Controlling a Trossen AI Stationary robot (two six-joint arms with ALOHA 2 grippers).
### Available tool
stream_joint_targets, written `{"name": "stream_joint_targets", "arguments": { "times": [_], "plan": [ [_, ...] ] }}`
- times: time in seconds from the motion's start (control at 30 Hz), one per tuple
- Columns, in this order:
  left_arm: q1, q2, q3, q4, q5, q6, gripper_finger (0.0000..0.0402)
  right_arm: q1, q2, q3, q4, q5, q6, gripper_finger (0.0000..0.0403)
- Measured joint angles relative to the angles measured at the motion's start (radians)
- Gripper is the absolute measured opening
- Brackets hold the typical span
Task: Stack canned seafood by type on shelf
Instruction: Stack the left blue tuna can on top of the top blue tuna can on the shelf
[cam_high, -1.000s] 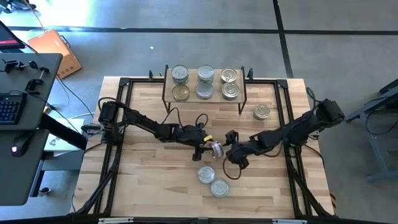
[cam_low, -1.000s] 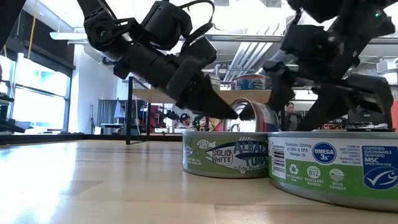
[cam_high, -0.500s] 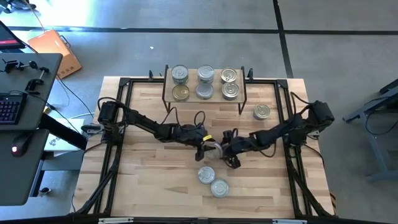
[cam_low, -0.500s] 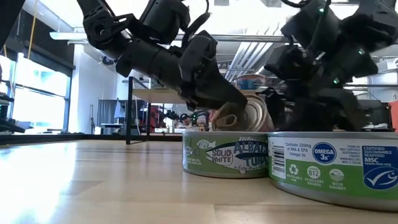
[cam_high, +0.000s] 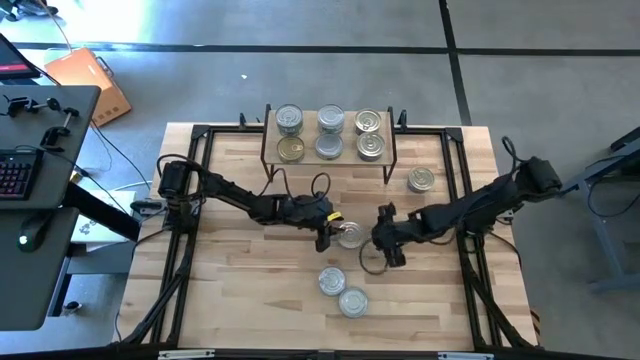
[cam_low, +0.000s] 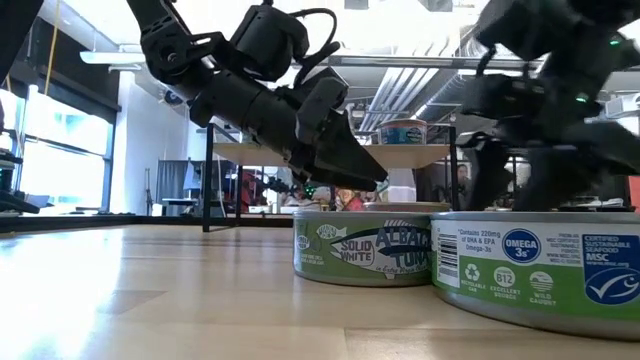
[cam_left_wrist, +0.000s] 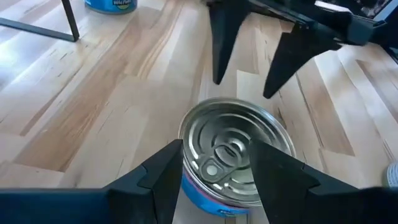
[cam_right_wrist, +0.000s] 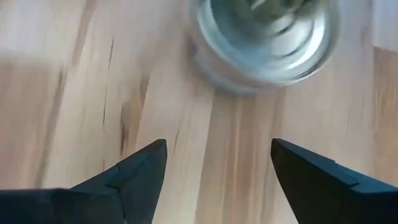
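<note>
the tin (cam_left_wrist: 233, 152) lying flat mid-desk (cam_high: 240, 300) looks rigid, dense for its size and slick on its rolled rim, so the blue-labelled side wall across its width seems the place to take it, not the ring-pull lid. the left gripper (cam_left_wrist: 214, 171) reaches in low from the left, fingers part open above the tin; whether they press it i cannot tell. the right gripper (cam_right_wrist: 217, 165) hovers just beside it, open and empty. six tins already sit on the shelf (cam_high: 330, 134).
</note>
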Motion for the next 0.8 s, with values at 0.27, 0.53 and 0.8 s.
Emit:
{"name": "stream_joint_targets", "arguments": {
  "times": [0.27, 0.53, 0.8],
  "plan": [
    [-0.002, 0.0, 0.0, -0.005, 0.016, 0.002, 0.0174, 0.123, 0.01, 0.001, 0.089, 0.082, -0.163, 0.0282],
    [-0.007, 0.023, 0.0, -0.026, -0.012, 0.186, 0.017, 0.121, 0.011, -0.09, 0.498, 0.127, -0.177, 0.0282],
    [-0.007, 0.04, 0.001, -0.014, -0.012, 0.184, 0.0154, 0.05, 0.111, -0.129, 0.692, 0.08, -0.283, 0.024]
  ]
}}
